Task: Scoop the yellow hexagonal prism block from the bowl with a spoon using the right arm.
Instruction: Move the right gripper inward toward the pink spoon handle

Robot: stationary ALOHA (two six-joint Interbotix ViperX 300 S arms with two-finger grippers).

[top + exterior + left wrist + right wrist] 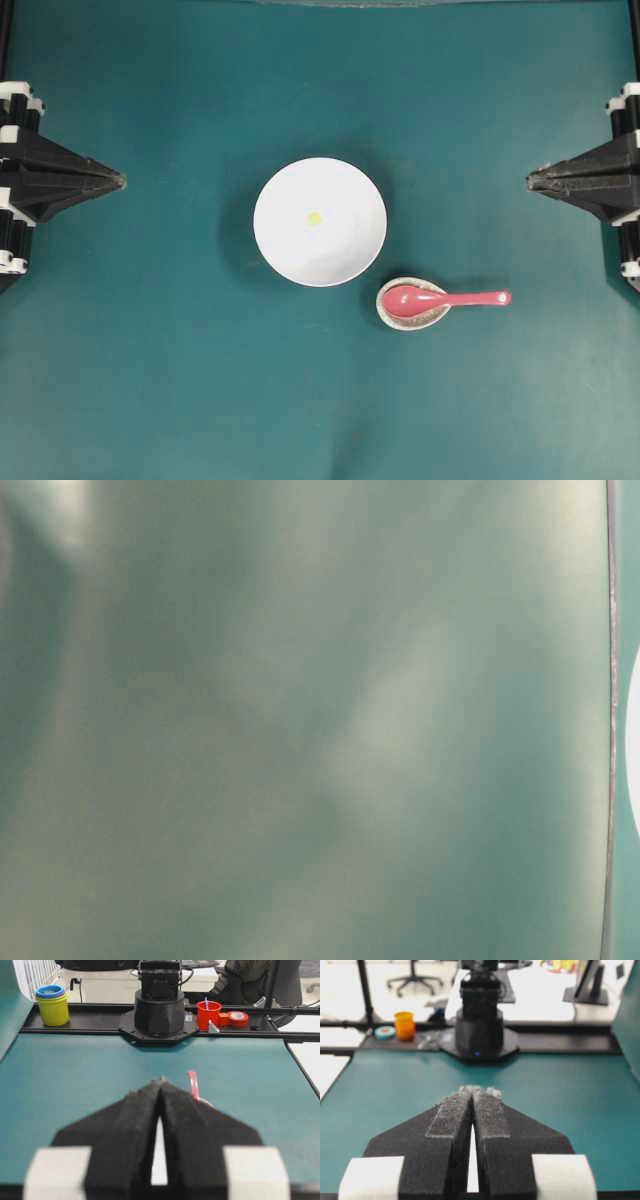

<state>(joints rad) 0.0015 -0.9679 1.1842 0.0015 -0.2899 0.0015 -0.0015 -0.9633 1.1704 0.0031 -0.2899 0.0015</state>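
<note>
Both grippers closed tight, empty: left gripper (118, 181) at 9, right gripper (532, 180) at 3; block (314, 218) in bowl (275, 240), spoon (440, 298) at 4 on rest (400, 318)

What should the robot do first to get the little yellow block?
Probably open the right end effector and move it toward the spoon's handle. It is shut, empty and parked at the table edge, while the spoon rests untouched on its spoon rest and the block sits in the bowl.
</note>
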